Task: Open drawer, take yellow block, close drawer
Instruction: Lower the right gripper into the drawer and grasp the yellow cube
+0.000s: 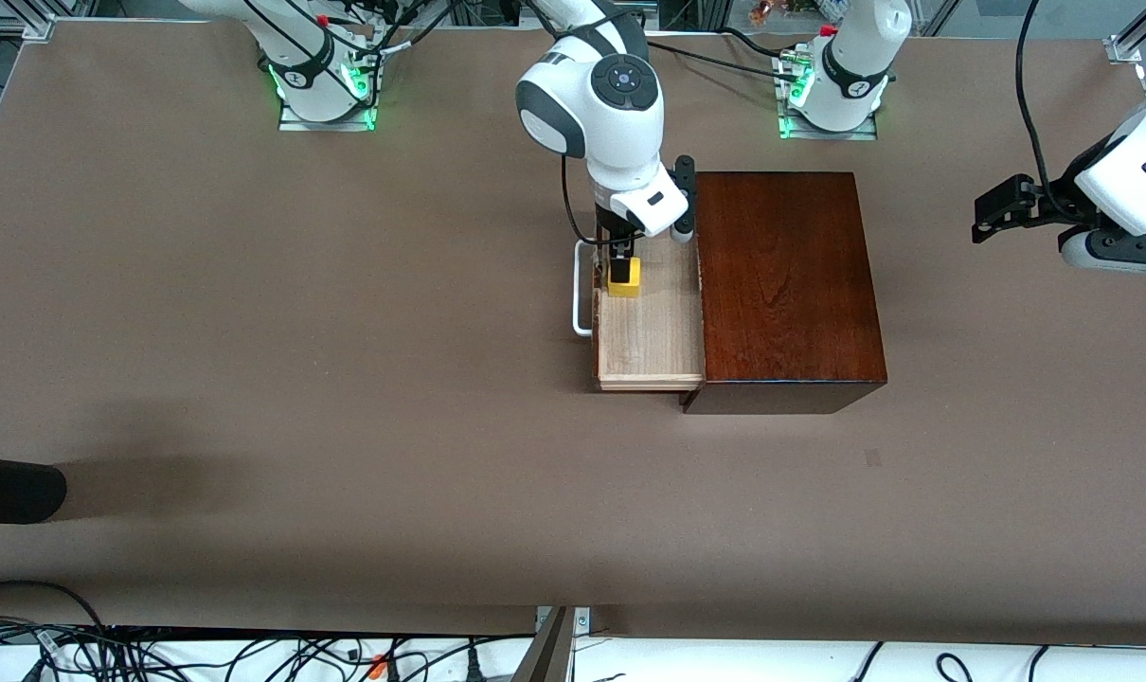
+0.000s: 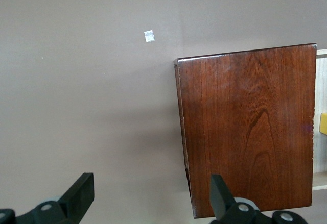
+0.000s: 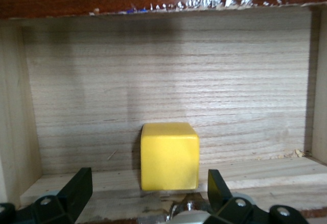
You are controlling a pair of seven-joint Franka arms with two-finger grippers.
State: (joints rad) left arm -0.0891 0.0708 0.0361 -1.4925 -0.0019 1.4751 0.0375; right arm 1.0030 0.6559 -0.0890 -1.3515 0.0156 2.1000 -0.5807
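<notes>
- The right gripper [image 1: 622,254] hung spread wide over the small bright yellow block [image 1: 624,277].
- That block sat in the pulled-out pale wood drawer [image 1: 651,332] of the glossy reddish-brown wooden box [image 1: 786,284].
- The left gripper [image 1: 994,216] waited, spread, over the brown table [image 1: 251,332].

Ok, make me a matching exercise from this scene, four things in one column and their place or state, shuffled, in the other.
Things:
1. drawer
2. yellow block
3. right pincer
4. left pincer

Place or state:
A. open, waiting over bare table at the left arm's end
B. pulled out of the dark wooden box
C. open, lowered into the drawer around the block
D. sitting on the drawer's pale floor, near its handle

Pairs: 1-B, 2-D, 3-C, 4-A
</notes>
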